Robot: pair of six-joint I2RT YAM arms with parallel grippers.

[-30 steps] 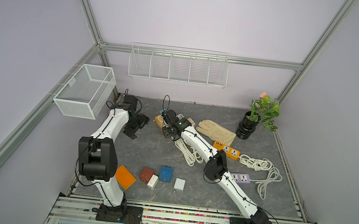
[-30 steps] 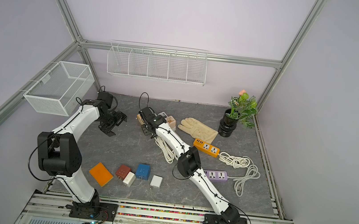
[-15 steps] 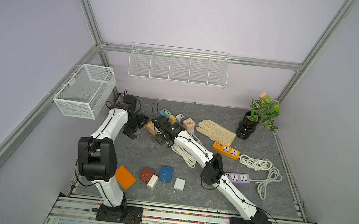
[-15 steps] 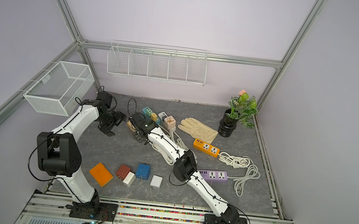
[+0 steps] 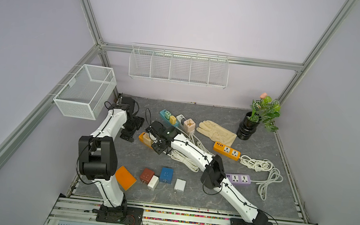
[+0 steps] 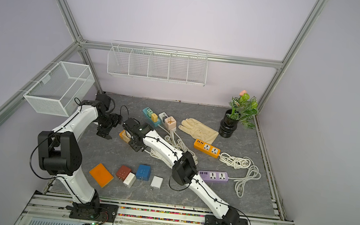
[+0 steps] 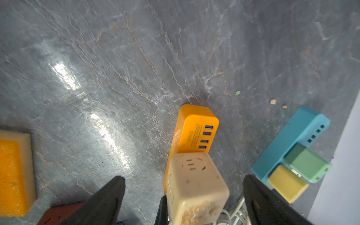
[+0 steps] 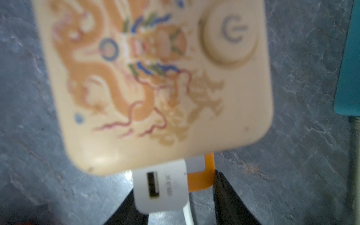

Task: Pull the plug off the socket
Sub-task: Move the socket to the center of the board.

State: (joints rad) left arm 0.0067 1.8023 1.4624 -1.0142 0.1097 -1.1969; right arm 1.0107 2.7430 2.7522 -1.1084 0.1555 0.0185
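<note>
Two orange strips lie on the worktop. The right end effector grips one as an anchor, while the left end effector, spread wide, hovers near its cream plug, seemingly to pull.

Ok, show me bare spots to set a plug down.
Bare: right side, between plant pot and white cord; also mid-floor, between blue adapter and right gripper. Crowded: around teal strip and cable coil.
</note>
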